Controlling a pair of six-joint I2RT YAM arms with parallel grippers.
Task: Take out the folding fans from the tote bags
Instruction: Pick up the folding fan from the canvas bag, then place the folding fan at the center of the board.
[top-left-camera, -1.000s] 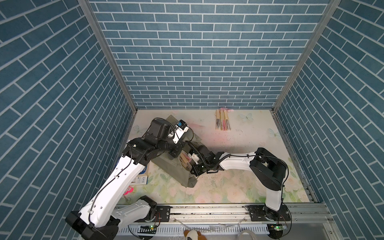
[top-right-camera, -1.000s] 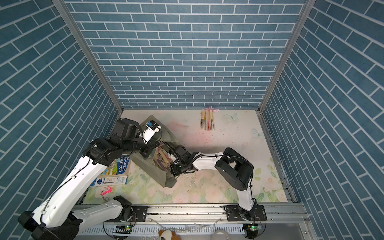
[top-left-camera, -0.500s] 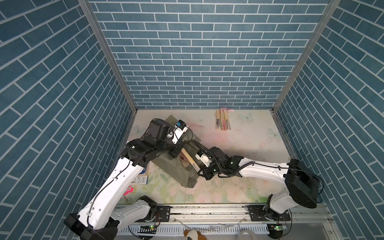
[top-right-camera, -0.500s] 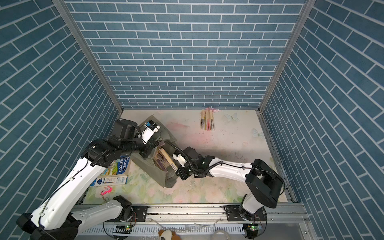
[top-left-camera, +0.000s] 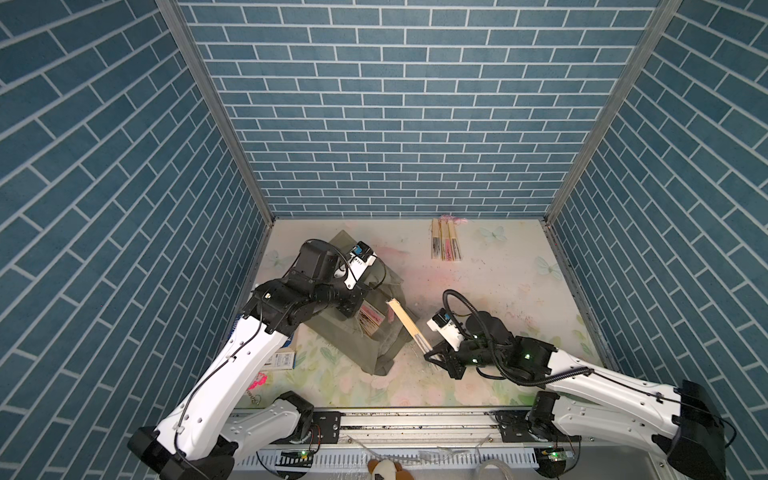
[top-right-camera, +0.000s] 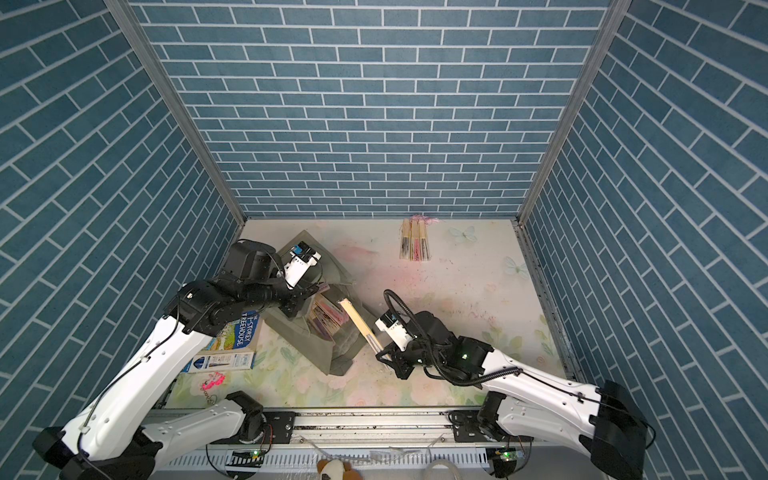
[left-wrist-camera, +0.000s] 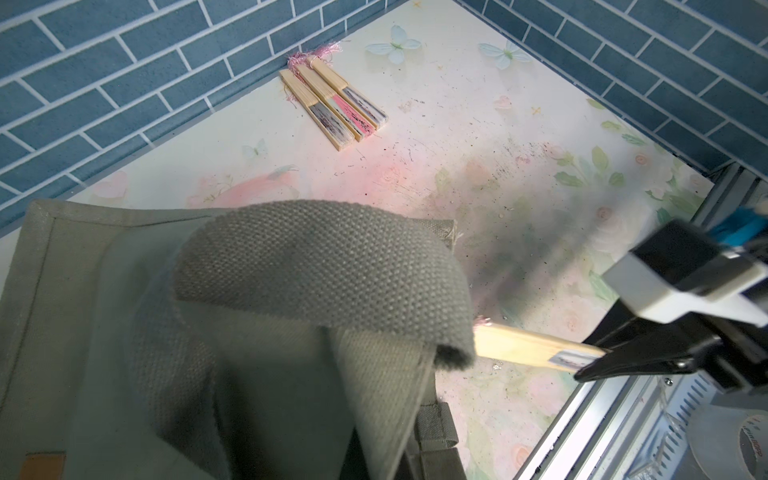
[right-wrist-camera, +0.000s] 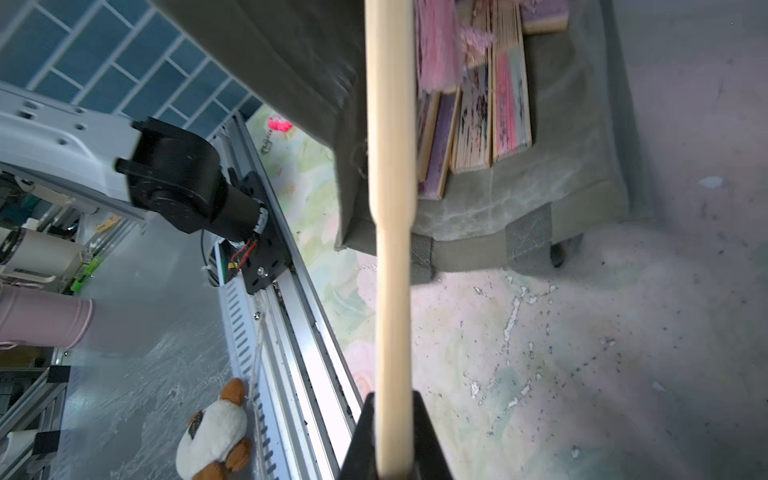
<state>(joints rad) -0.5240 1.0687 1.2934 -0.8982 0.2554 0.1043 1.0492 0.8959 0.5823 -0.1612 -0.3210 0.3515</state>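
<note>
Over floral tabletop (top-left-camera: 498, 266), right gripper (top-left-camera: 430, 356) clamps one folding fan (top-left-camera: 405, 322); closed left gripper (top-right-camera: 311, 292) pinches tote bag (top-left-camera: 332, 334).

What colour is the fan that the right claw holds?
Pale bamboo tan; the held folding fan shows best in the right wrist view.

A lab robot cell: brick-print panel walls (top-left-camera: 395, 124), aluminium rail (top-left-camera: 415, 424), floral tabletop (top-left-camera: 498, 270)

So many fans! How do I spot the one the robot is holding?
Find the grey-green bag on the flowery table. Beside its open mouth, the right hand grips one fan by its end. It is the only fan in a hand; the others lie inside the bag or by the back wall.
</note>
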